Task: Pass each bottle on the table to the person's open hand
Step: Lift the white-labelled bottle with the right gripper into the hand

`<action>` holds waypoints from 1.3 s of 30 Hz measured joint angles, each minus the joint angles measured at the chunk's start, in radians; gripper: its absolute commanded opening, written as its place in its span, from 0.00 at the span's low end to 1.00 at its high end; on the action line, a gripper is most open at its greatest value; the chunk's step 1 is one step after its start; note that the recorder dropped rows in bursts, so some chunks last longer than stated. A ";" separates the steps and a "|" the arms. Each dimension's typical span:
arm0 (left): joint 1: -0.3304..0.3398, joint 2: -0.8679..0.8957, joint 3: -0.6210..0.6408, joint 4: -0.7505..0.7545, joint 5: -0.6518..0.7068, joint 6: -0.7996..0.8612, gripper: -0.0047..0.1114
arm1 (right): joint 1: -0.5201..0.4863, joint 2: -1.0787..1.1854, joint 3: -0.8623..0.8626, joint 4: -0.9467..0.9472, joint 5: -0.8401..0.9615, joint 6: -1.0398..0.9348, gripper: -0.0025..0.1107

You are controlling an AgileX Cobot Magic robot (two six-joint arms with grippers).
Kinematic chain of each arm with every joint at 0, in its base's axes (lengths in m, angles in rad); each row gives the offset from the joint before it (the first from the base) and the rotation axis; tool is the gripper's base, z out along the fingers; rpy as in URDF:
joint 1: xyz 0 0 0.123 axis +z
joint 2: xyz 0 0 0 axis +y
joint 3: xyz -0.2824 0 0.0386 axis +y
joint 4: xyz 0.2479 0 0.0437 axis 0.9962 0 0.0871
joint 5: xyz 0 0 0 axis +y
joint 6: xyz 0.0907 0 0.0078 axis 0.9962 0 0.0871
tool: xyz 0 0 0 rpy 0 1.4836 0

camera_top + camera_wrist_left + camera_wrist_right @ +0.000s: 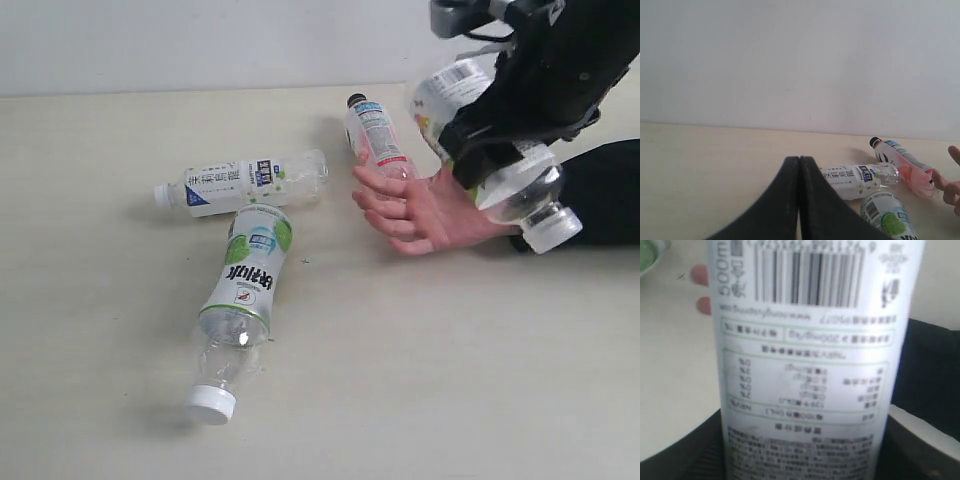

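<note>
My right gripper (490, 140) is shut on a white bottle with barcode text (805, 365), holding it in the air, tilted with its white cap (552, 228) downward. The bottle hangs just over the wrist of the person's open hand (420, 210), which rests palm up on the table (450, 380). Three more bottles lie on the table: a white-blue one (245, 182), a white-green one (250, 280) and a white-pink one with a black cap (375, 130) touching the hand's fingers. My left gripper (799, 159) is shut and empty, away from the bottles.
The person's arm in a black sleeve (605, 190) reaches in from the right edge. A pale wall (200, 40) backs the table. The white-blue bottle (860, 180) and white-green bottle (887, 215) lie close together, nearly touching.
</note>
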 measured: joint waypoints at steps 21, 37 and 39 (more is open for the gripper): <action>0.000 0.000 0.000 0.000 0.000 0.000 0.05 | -0.040 0.275 -0.099 0.106 0.006 0.017 0.33; 0.000 0.000 0.000 0.000 0.000 0.000 0.05 | -0.040 0.301 -0.099 0.123 0.024 -0.012 0.82; 0.000 0.000 0.000 0.000 0.000 0.000 0.05 | -0.040 0.288 -0.099 0.123 0.018 -0.014 0.83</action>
